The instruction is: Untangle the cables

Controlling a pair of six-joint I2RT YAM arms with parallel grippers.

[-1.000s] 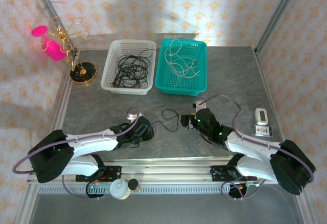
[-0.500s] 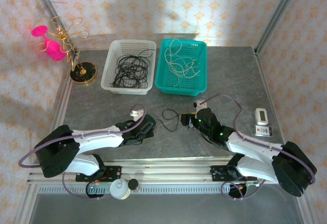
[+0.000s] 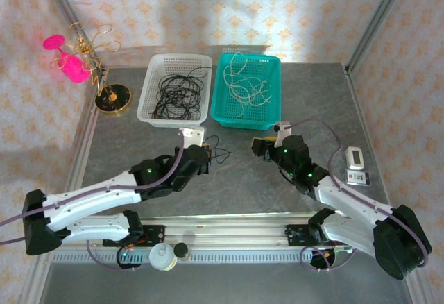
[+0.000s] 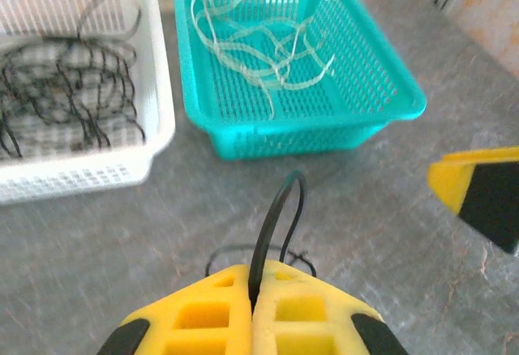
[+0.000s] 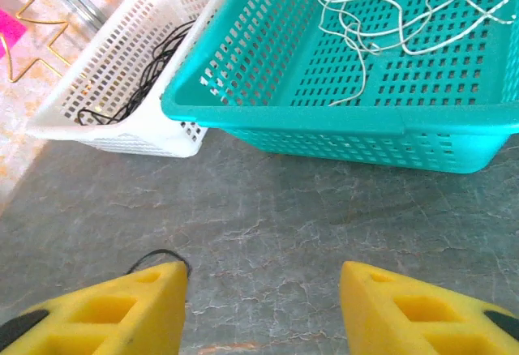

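- Left gripper [image 4: 252,280] is clenched on the black cable [image 4: 264,229] at the middle of the table [image 3: 125,151], just short of the white basket's [image 3: 173,123] near edge.
- Right gripper [image 5: 263,294] is released and empty (a bit of black cable shows beside one finger).
- Best to lift slowly toward the white basket, so the trailing loops clear its rim.

- A white slotted basket [image 3: 171,121] is sitting at the far side of the grey table [image 3: 125,144], just beside a teal basket [image 3: 244,122] on its right.
- A gold wire stand [image 3: 113,99] is standing at the far left corner, carrying pink pieces [image 3: 71,66].
- A small white device [image 3: 354,157] is lying near the table's right edge.
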